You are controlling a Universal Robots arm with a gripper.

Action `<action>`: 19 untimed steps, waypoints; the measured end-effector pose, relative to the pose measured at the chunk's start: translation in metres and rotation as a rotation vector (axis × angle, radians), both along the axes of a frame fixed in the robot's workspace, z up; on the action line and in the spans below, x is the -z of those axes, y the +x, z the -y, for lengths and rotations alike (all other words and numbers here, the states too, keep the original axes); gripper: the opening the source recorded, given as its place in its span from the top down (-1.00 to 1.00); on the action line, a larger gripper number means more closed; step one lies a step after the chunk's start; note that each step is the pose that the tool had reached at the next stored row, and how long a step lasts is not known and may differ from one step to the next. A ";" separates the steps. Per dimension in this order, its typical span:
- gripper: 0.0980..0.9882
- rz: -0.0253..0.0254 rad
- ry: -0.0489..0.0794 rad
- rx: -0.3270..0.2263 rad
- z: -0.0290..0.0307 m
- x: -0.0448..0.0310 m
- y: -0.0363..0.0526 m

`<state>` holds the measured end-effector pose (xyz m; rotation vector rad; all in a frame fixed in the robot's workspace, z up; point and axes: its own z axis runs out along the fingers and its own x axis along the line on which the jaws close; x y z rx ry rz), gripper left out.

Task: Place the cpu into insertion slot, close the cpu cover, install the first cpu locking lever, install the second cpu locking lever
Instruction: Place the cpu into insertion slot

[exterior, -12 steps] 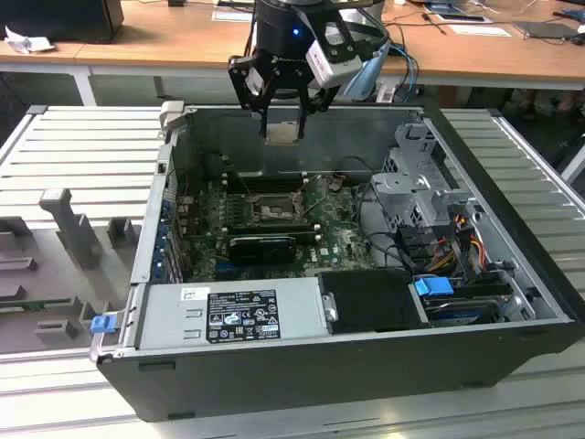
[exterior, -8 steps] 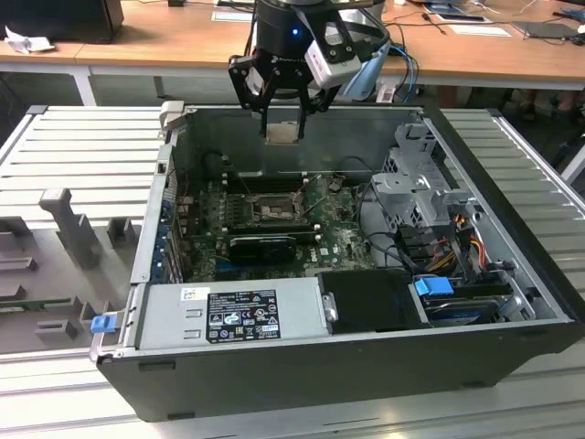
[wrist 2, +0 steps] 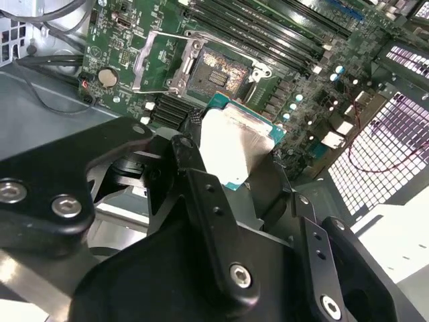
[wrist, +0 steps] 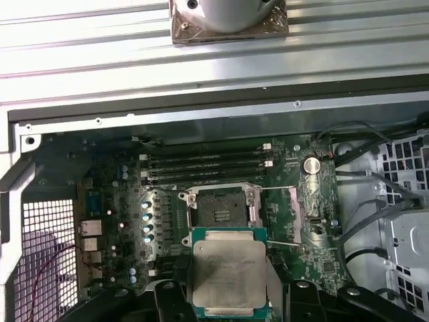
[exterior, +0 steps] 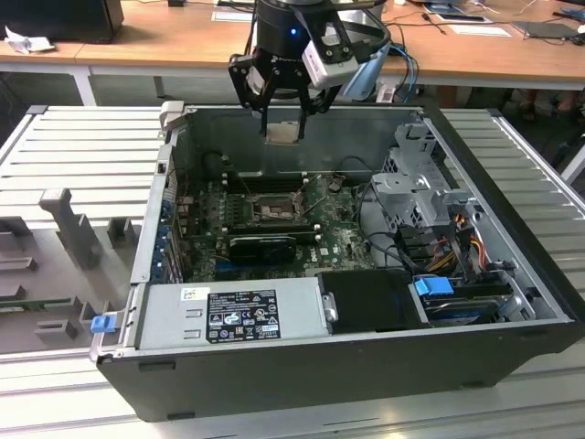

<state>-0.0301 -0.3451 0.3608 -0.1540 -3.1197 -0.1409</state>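
Gripper (exterior: 284, 123) clamped on cpu (wrist: 226, 274), high above insertion slot (wrist: 220, 213) at motherboard (wrist: 320, 231) middle.
Risk: skewed descent, cpu lands misaligned, bends slot pins.

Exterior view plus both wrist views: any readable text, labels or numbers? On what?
No text can be quoted.
power supply, black label: print too small to read.
white sticker beside that label: too small to read.
cpu lid, in both wrist views: no legible marking.
circuit board: lettering too small to read.
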 end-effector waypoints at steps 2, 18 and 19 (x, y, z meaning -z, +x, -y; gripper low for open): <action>0.03 0.0000 0.000 0.008 0.0000 0.0000 0.0000; 0.03 0.0000 -0.002 0.135 0.0000 0.0007 0.0000; 0.03 0.0000 -0.002 0.161 -0.0001 0.0011 0.0000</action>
